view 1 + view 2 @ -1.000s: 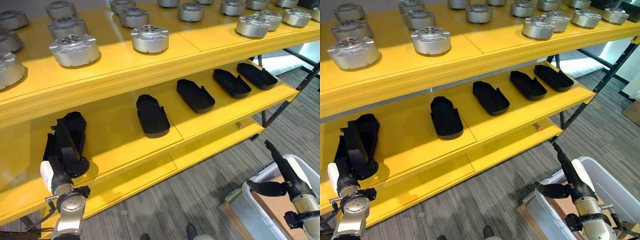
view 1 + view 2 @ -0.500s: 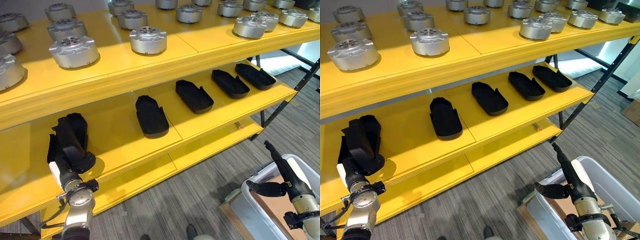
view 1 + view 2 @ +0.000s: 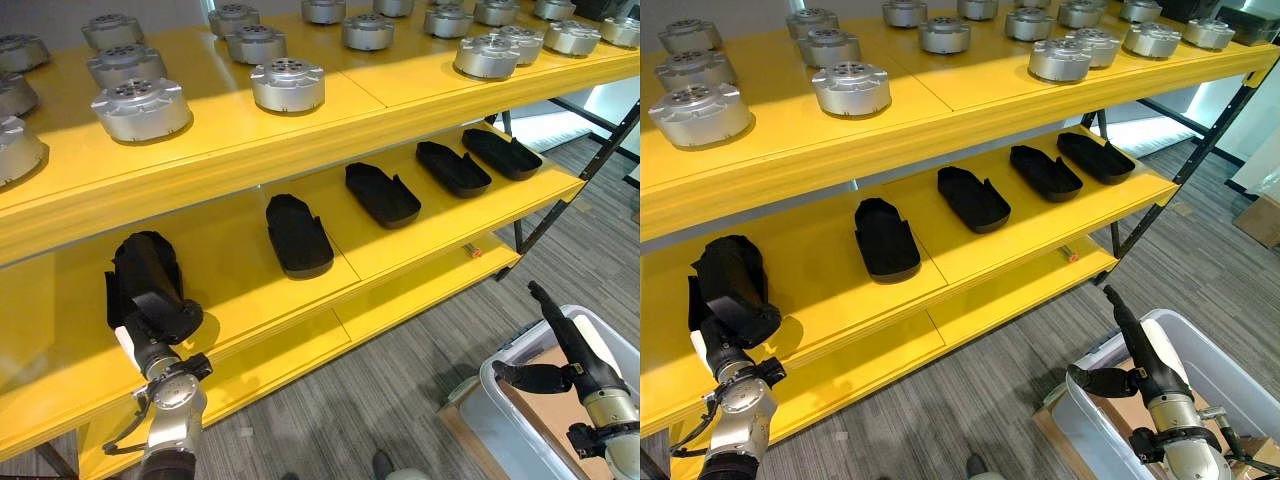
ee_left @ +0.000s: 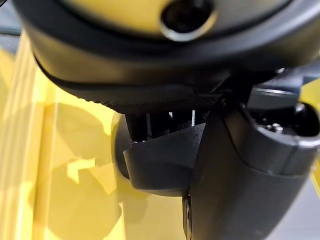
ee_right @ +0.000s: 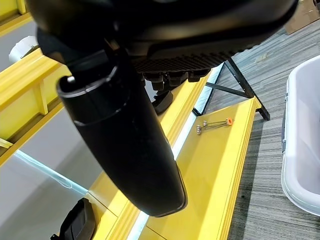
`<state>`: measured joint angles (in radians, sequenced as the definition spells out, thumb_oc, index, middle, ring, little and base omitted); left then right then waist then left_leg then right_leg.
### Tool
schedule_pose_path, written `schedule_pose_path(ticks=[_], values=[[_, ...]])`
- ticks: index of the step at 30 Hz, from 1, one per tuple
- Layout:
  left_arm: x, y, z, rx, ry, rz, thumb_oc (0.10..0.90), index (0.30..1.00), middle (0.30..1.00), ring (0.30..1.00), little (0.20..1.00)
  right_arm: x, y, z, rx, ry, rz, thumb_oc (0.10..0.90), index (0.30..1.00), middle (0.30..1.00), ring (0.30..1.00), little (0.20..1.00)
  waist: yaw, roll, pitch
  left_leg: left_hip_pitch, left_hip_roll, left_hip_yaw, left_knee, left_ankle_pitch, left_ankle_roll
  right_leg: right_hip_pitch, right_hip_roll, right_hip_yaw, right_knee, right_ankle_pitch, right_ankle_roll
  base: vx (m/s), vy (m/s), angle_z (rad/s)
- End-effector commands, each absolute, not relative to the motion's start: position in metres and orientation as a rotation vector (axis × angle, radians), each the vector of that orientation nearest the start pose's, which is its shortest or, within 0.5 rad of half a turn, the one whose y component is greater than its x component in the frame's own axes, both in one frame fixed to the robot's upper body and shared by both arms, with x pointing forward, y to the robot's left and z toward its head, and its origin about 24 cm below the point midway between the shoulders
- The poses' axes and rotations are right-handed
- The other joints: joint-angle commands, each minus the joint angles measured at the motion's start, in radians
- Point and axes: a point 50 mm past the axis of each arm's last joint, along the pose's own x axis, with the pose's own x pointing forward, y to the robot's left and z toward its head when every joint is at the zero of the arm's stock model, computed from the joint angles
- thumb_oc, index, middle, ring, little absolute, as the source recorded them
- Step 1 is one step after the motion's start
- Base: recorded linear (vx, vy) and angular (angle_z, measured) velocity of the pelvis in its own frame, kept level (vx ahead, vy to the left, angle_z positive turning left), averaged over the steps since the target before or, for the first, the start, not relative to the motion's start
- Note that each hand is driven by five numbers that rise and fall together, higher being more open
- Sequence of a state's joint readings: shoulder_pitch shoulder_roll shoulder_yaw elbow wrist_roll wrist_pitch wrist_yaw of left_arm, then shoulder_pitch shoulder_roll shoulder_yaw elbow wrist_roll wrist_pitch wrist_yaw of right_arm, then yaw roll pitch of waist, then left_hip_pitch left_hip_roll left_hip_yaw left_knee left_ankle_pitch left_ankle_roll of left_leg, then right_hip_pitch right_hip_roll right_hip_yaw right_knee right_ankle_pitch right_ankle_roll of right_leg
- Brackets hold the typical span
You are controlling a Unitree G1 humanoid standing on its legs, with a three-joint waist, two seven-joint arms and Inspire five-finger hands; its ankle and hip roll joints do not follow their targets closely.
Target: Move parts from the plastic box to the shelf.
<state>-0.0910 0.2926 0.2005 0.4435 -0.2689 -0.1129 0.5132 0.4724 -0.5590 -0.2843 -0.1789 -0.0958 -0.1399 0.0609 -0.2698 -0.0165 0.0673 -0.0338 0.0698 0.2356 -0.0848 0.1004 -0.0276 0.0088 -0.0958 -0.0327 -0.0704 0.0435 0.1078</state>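
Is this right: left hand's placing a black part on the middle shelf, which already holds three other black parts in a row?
Not quite: the row counts four black parts, not three, as the left eye view shows. The rest holds: the left hand is at a black part on the middle shelf.

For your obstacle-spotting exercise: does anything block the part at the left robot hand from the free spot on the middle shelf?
Nothing visible does. The left robot hand has the black part already over the middle shelf, at its left end. The nearest black part lies apart to its right, with bare yellow board between.
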Motion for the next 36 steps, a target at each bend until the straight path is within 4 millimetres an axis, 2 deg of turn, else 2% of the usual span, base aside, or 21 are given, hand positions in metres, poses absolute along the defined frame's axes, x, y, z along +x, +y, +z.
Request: schedule_pose_path(ticks=[1,20,27,33,36], values=[[0.267,0.299,0.045,0.031,-0.044,0.78,0.4,0.3,0.3,0.3,0.3,0.171,-0.3,0.107,-0.758,-0.103,-0.136,0.9,1.0,1.0,1.0,1.0,0.014,-0.018,-0.034,0.118,-0.026,0.031,-0.002,-0.137,-0.007,-0.101,0.057,0.025,0.058,0.026,0.007,0.0,-0.007,-0.04],[0.267,0.301,0.064,0.054,-0.132,0.772,0.4,0.3,0.3,0.3,0.3,0.171,-0.3,0.105,-0.746,-0.092,-0.126,0.9,1.0,1.0,1.0,1.0,0.015,-0.016,-0.057,0.128,-0.024,0.031,-0.002,-0.14,-0.009,-0.086,0.059,0.025,0.046,0.029,0.007,0.0,-0.001,0.0],[0.261,0.305,0.086,0.1,-0.242,0.777,0.4,0.3,0.3,0.3,0.3,0.17,-0.3,0.104,-0.736,-0.091,-0.132,0.9,1.0,1.0,1.0,1.0,0.028,-0.014,-0.066,0.125,-0.026,0.022,-0.002,-0.138,-0.011,-0.076,0.057,0.012,0.041,0.027,0.007,0.0,0.0,0.0],[0.258,0.304,0.097,0.111,-0.304,0.766,0.4,0.3,0.3,0.3,0.3,0.169,-0.302,0.102,-0.726,-0.092,-0.145,0.9,1.0,1.0,1.0,1.0,0.032,-0.01,-0.072,0.125,-0.027,0.011,-0.002,-0.138,-0.01,-0.07,0.053,0.0,0.041,0.026,0.005,0.0,0.001,0.05],[0.257,0.3,0.121,0.133,-0.42,0.732,0.4,0.3,0.3,0.3,0.3,0.169,-0.302,0.102,-0.72,-0.093,-0.139,0.9,1.0,1.0,1.0,1.0,0.037,-0.006,-0.078,0.124,-0.03,0.002,-0.002,-0.138,-0.009,-0.062,0.05,-0.007,0.04,0.025,0.006,-0.01,0.004,0.07]])
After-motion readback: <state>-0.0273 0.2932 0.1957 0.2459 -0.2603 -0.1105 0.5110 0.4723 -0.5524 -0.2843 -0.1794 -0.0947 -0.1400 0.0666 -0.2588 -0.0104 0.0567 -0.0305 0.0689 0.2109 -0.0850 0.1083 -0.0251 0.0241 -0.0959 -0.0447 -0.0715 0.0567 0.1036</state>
